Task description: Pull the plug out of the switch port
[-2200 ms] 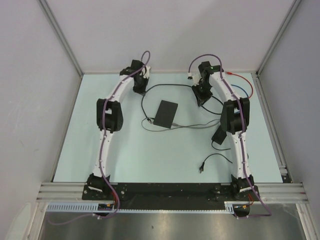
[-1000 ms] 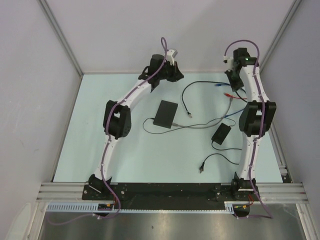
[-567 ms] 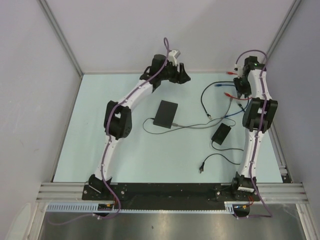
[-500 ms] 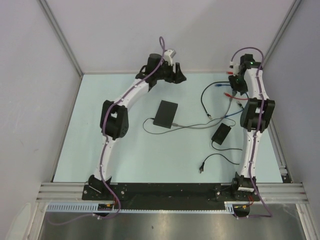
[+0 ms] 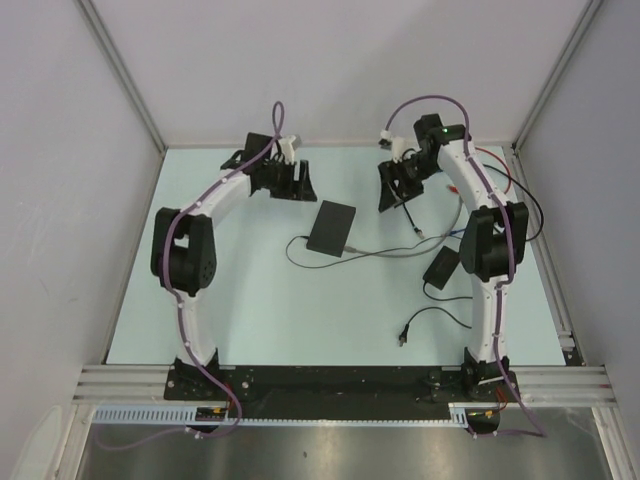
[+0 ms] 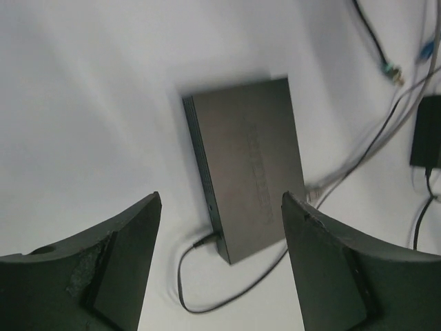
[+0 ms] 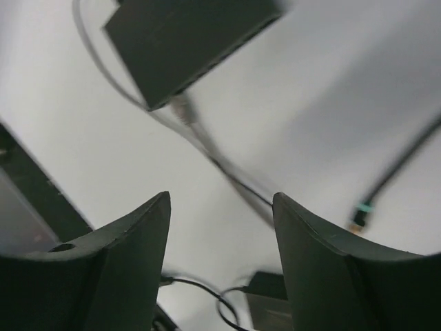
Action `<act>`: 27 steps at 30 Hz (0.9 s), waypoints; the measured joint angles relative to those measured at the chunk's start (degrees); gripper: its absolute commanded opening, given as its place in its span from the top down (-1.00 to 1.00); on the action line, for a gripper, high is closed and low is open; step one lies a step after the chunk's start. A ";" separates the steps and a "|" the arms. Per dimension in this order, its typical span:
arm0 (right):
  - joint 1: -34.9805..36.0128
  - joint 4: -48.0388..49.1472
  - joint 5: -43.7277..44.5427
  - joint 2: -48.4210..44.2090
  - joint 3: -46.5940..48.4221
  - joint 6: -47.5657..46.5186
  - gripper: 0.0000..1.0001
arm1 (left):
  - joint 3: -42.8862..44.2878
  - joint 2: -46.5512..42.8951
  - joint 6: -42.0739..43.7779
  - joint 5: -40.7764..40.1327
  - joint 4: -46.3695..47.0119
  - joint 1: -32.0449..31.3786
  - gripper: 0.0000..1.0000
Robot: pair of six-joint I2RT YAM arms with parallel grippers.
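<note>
Switch point(image 5: 332, 228) lies lengthwise far-to-near, cabled end nearward; left fingers point(image 6: 124, 255) and right fingers point(image 7: 124, 255) spread apart.

We're swinging left tool point(image 5: 300, 185) and right tool point(image 5: 390, 192) back toward switch point(image 5: 332, 227), both open; black plug point(image 5: 418, 233) lying farther right.

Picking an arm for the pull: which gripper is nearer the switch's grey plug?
Right. The right gripper hovers beyond and right of the grey plug; the left gripper hovers off the far-left corner of the switch.
</note>
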 measured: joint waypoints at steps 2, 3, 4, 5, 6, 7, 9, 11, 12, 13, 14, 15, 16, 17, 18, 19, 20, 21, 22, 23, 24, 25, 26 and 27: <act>0.33 1.01 -4.87 -1.77 -6.08 -0.02 -0.30 | -2.73 -0.09 1.51 0.94 -1.60 -0.57 -0.50; 0.33 2.19 -5.99 -2.32 -8.70 0.13 -0.24 | -3.61 -0.11 2.23 1.05 -2.47 -0.72 -0.47; 0.26 3.30 -6.40 -2.58 -11.39 0.83 -0.06 | -4.37 -0.11 3.85 0.92 -4.11 -1.09 -0.40; 0.15 4.35 -6.29 -2.49 -13.14 2.16 0.05 | -4.98 -0.26 5.77 0.46 -5.66 -1.46 -0.32; 0.02 5.29 -6.21 -1.81 -14.14 3.56 0.16 | -6.03 -0.87 9.27 -0.37 -7.54 -1.88 -0.23; -0.17 6.21 -6.64 -1.03 -14.56 5.07 0.36 | -6.75 -1.66 11.32 -1.09 -8.87 -2.23 -0.05; -0.46 9.22 -7.82 0.24 -15.65 7.96 0.46 | -8.22 -4.09 15.72 -2.56 -12.55 -3.04 0.12; -0.35 10.97 -8.46 1.75 -16.02 10.23 0.61 | -8.24 -6.25 19.02 -2.64 -16.20 -3.34 0.67; -0.20 11.43 -8.48 2.64 -15.63 10.78 0.67 | -8.24 -7.19 20.09 -2.36 -17.68 -3.41 0.79; 0.22 11.91 -8.41 4.00 -14.69 11.54 0.77 | -8.26 -7.93 21.20 -2.10 -18.93 -3.28 0.97; 0.92 12.94 -8.24 5.42 -13.70 12.17 0.83 | -8.63 -8.48 21.77 -1.81 -19.17 -3.04 1.00; 1.81 13.99 -7.91 6.80 -12.81 12.59 0.86 | -9.86 -9.38 22.23 -1.27 -19.02 -2.56 1.00; 2.89 14.45 -7.34 8.31 -11.41 12.94 0.90 | -11.30 -10.19 22.40 -0.81 -19.06 -2.01 0.99; 4.13 14.67 -6.75 10.16 -9.42 13.18 0.90 | -13.11 -11.06 22.45 -0.57 -18.82 -1.46 1.00; 5.20 14.82 -6.40 11.72 -7.52 13.27 0.91 | -14.67 -11.74 22.32 -0.37 -18.58 -1.14 0.98; 6.56 14.88 -6.12 13.75 -4.96 13.11 0.92 | -16.50 -12.44 21.90 -0.11 -18.27 -0.70 0.95; 7.87 14.82 -6.05 15.98 -2.25 13.03 0.92 | -17.97 -12.94 21.49 0.39 -18.08 -0.42 0.93; 8.96 14.67 -5.49 17.92 0.33 12.92 0.92 | -19.04 -13.33 20.87 0.76 -17.84 -0.22 0.89; 9.79 14.62 -6.34 19.39 1.90 13.42 0.92 | -19.87 -13.62 19.96 1.18 -17.40 -0.17 0.88; 10.60 14.73 -6.82 20.13 3.10 13.68 0.92 | -20.26 -13.79 19.41 1.57 -17.07 -0.20 0.87; 11.32 15.12 -6.38 20.50 4.17 13.70 0.87 | -20.74 -14.08 18.38 2.16 -16.13 -0.20 0.82; 11.74 15.32 -5.97 20.79 4.92 13.70 0.83 | -21.00 -14.38 17.16 2.64 -14.97 -0.24 0.78; 12.04 15.37 -5.33 20.98 5.55 13.57 0.78 | -21.00 -14.43 16.87 2.71 -14.71 -0.24 0.76; 12.09 15.56 -4.90 20.98 5.66 13.51 0.60 | -21.00 -14.45 16.04 3.10 -13.86 -0.24 0.74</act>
